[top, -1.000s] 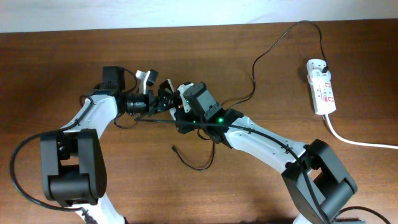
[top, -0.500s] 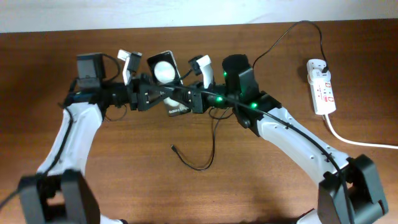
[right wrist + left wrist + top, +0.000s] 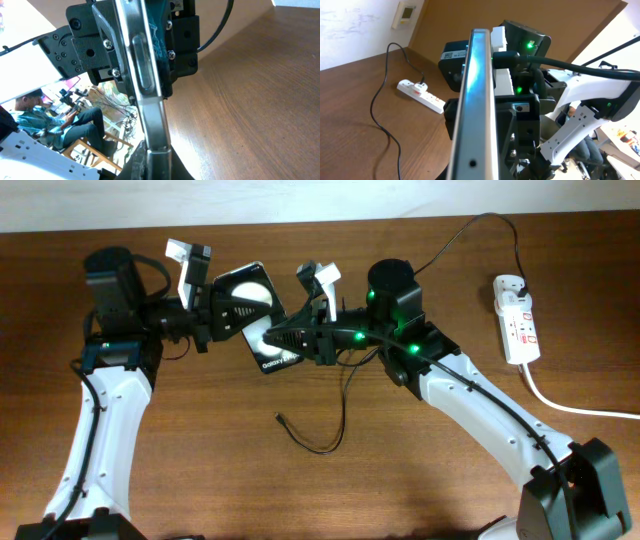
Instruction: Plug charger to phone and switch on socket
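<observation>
The phone (image 3: 258,320), black with a round white reflection, hangs above the table, tilted, between both arms. My left gripper (image 3: 232,308) is shut on its left end. My right gripper (image 3: 288,340) is just opening at the end with white text. The left wrist view looks along the phone's thin edge (image 3: 477,95), and the right wrist view shows the phone (image 3: 142,85) in the right gripper (image 3: 155,157). The charger's connector tip (image 3: 280,418) lies loose on the table below. Its black cable (image 3: 440,248) runs to the socket (image 3: 518,318) at the far right.
The socket's thick white cord (image 3: 580,408) trails off the right edge. The charger cable loops on the table (image 3: 338,425) under the held phone. In the left wrist view the socket (image 3: 420,95) and cable (image 3: 384,107) lie on the brown table.
The left gripper has shut on the phone. Both grippers have risen, staying close together, and the phone now shows tilted between them.
</observation>
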`<state>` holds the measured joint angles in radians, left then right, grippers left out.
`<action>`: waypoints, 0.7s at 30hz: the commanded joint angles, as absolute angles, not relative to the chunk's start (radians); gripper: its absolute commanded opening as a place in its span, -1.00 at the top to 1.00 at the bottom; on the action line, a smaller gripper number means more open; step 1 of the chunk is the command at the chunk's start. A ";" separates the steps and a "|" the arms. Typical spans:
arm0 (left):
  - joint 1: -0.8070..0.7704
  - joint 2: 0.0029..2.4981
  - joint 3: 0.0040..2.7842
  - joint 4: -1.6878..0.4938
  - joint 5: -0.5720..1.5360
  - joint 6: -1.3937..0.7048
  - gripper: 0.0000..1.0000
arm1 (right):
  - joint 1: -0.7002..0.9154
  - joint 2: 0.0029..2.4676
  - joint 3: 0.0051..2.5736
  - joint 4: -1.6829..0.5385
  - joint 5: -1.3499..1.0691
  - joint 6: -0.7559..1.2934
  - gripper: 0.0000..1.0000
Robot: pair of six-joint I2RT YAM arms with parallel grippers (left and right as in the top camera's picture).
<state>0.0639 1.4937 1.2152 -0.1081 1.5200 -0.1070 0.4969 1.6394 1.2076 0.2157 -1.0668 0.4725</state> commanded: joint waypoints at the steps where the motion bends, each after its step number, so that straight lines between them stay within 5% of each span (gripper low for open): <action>1: 0.048 1.438 1.251 -0.127 1.505 -0.128 1.00 | 0.497 1.669 1.194 0.198 -0.984 0.459 0.74; 9: 0.048 1.438 1.251 -0.165 1.489 -0.521 1.00 | 0.497 1.670 1.194 0.145 -0.984 0.187 0.73; 10: 0.048 1.438 1.251 -0.165 1.488 -0.530 1.00 | 0.497 1.673 1.194 0.146 -0.984 0.187 0.63; 14: 0.049 1.439 1.251 -0.167 1.449 -0.430 1.00 | 0.463 1.673 1.195 0.146 -1.015 0.191 -0.61; 17: 0.048 1.439 1.245 -0.248 1.348 -0.326 1.00 | 0.392 1.673 1.195 0.142 -1.118 0.210 -0.90; 21: 0.007 1.448 1.244 -0.573 0.744 -0.156 1.00 | 0.236 1.673 1.194 -0.109 -1.090 0.221 -0.97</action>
<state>0.0460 1.4689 1.2346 -0.4728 1.1614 -0.2886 0.3084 1.6630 1.2022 0.0280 -1.1057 0.2184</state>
